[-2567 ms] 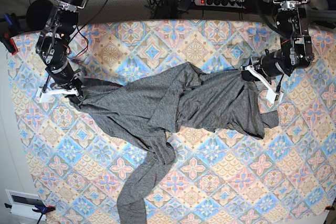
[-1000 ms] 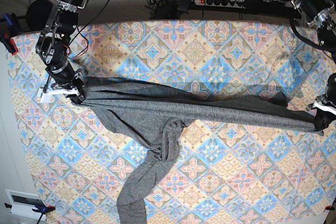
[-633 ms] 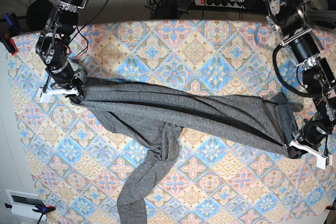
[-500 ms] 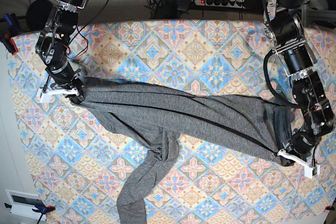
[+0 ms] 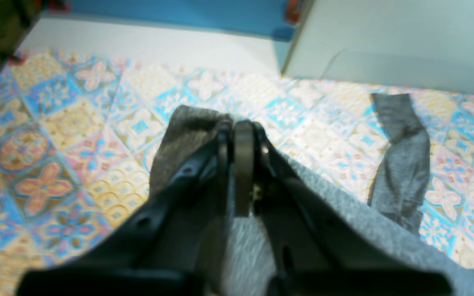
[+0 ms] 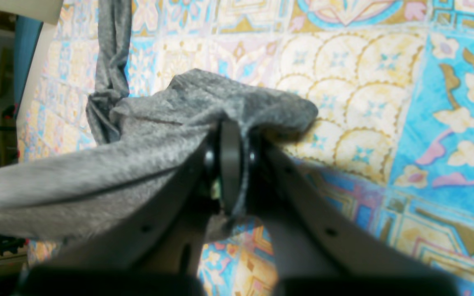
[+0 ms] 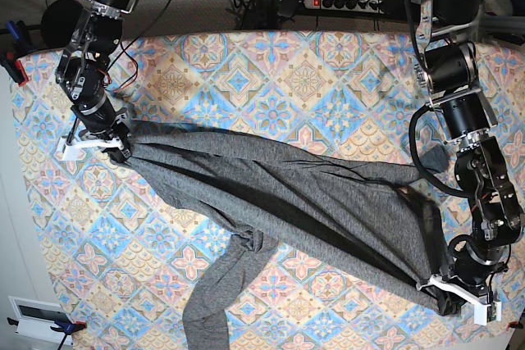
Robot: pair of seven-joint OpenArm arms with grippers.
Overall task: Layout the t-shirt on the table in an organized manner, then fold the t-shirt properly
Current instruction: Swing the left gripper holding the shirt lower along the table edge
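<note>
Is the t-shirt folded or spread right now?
Neither: the t-shirt is only partly spread, stretched between both grippers, with one sleeve trailing bunched at its base.

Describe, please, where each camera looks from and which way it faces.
Base: high above the table, facing down; both arms show, with left gripper and right gripper.
Left wrist: on the left arm, looking along its dark fingers at the t-shirt.
Right wrist: on the right arm, looking past its fingers at cloth gripped there.
Both wrist views share the shirt's trailing sleeve.
</note>
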